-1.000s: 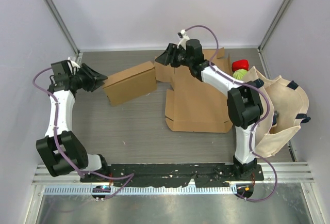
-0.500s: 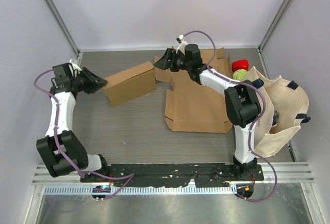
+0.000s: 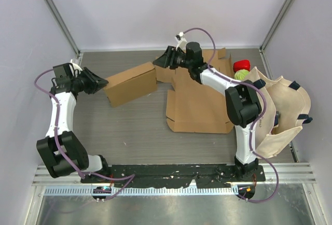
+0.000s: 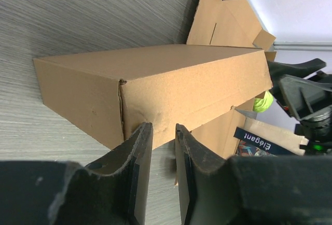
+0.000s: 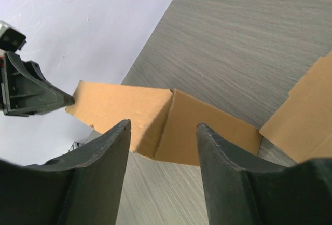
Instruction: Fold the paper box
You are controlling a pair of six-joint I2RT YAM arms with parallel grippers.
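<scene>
The paper box (image 3: 130, 83) is a closed brown carton lying aslant on the table at centre left. My left gripper (image 3: 102, 84) points at its left end. In the left wrist view the left gripper (image 4: 163, 127) has its jaws a narrow gap apart with only table between them, and the box (image 4: 171, 80) sits just past the tips. My right gripper (image 3: 159, 60) hovers by the box's far right corner. In the right wrist view the right gripper (image 5: 163, 125) is wide open, holds nothing, and faces the box (image 5: 150, 108).
Flat unfolded cardboard sheets (image 3: 199, 103) lie to the right of the box. A cream tote bag (image 3: 282, 111) slumps at the right edge, with a red object (image 3: 241, 65) and a green one (image 3: 241, 74) beside it. Walls close in the back and both sides.
The left jaws have narrowed and the right jaws have narrowed slightly after widening. The right gripper shifted a little to the left near the box's far corner. The box has not moved.
</scene>
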